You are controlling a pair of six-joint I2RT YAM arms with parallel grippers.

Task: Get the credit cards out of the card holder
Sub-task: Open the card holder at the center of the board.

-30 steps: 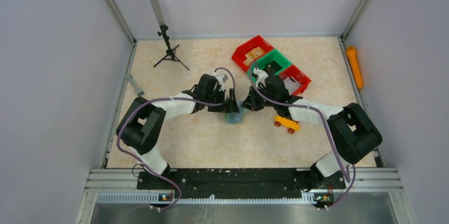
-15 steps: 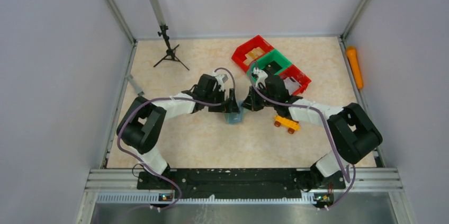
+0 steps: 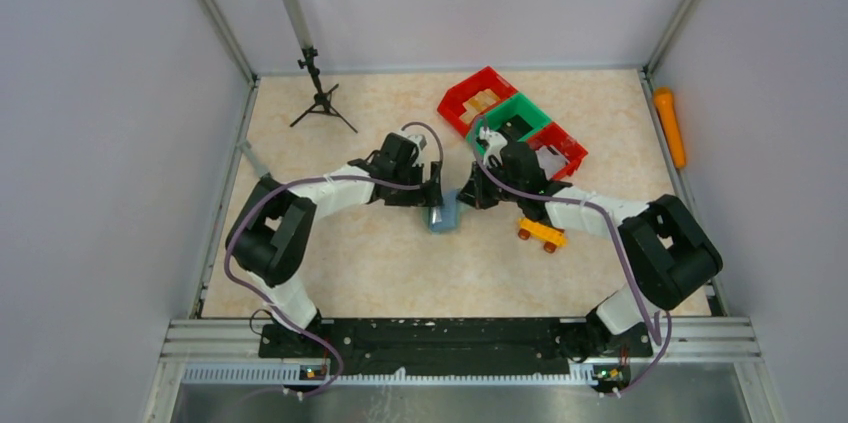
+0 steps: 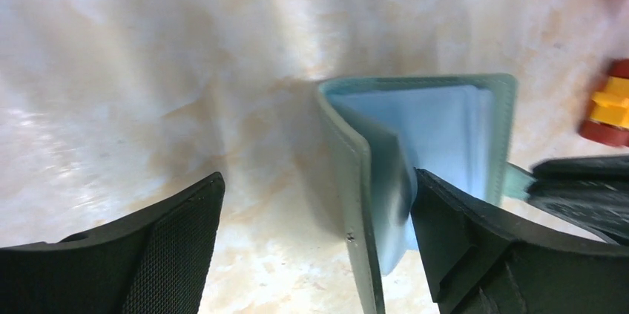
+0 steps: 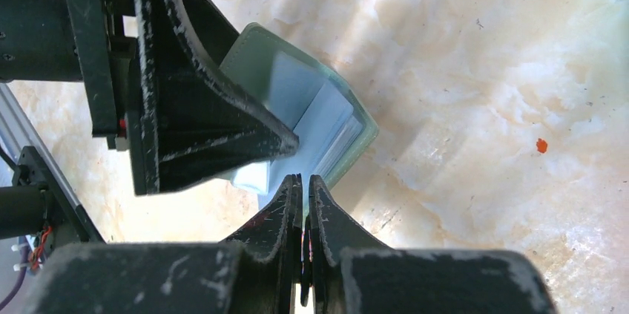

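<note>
The grey-green card holder [image 3: 443, 215] lies partly open at mid-table between both arms, its pale blue inside showing [image 4: 445, 132]. My left gripper [image 4: 315, 206] is open wide. One cover [image 4: 356, 203] stands up between its fingers, and the right-hand finger [image 4: 460, 243] presses on the pale blue lining. My right gripper [image 5: 305, 180] is shut on the holder's tab edge [image 4: 519, 180], with the holder [image 5: 326, 117] just beyond its tips. The credit cards are hidden; only pale blue pockets show.
A yellow toy car [image 3: 541, 234] sits just right of the holder, under the right arm. Red and green bins [image 3: 510, 121] stand at the back right. A small black tripod [image 3: 320, 98] is at the back left. An orange object [image 3: 670, 126] lies by the right wall.
My left gripper has shifted slightly toward the far side, and more of the holder's pale blue inside shows. The right gripper has stayed shut in place.
</note>
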